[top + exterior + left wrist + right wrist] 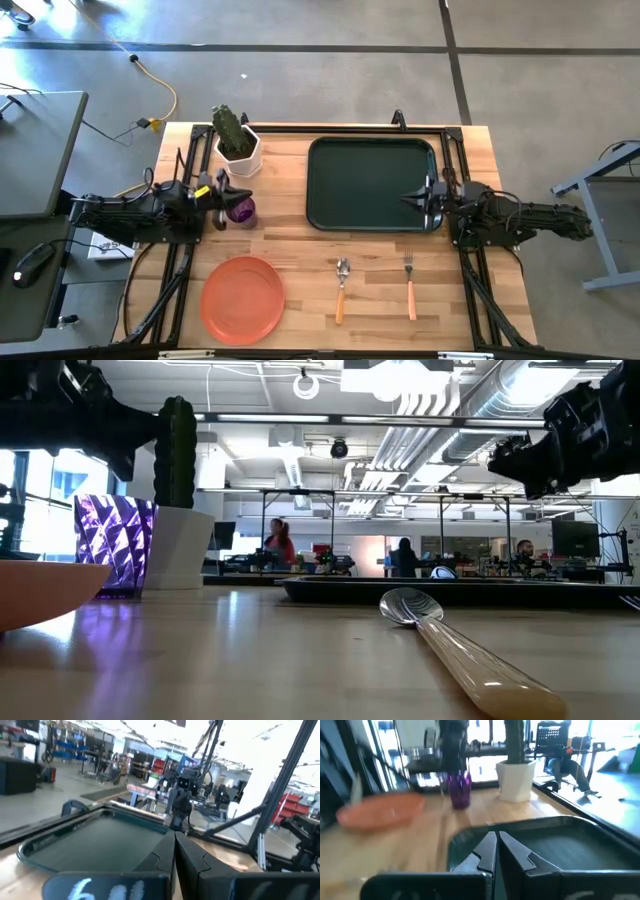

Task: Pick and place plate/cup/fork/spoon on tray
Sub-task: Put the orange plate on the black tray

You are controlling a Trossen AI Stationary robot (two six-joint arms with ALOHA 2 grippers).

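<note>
The orange-red plate (242, 298) lies flat at the near left. The purple cup (240, 210) stands upright left of the dark green tray (372, 183). The spoon (341, 290) and the fork (410, 285) lie side by side near the front edge, handles toward me. My left gripper (223, 188) is shut and empty, raised just beside the cup; its wrist view (175, 851) looks across the tray (95, 842). My right gripper (413, 196) is shut and empty above the tray's right part (580, 845).
A white pot with a green cactus (237, 142) stands at the far left, just behind the cup. Bare wood lies between the tray and the cutlery. Dark frame rails run along the table's left and right sides. People sit in the room beyond the table.
</note>
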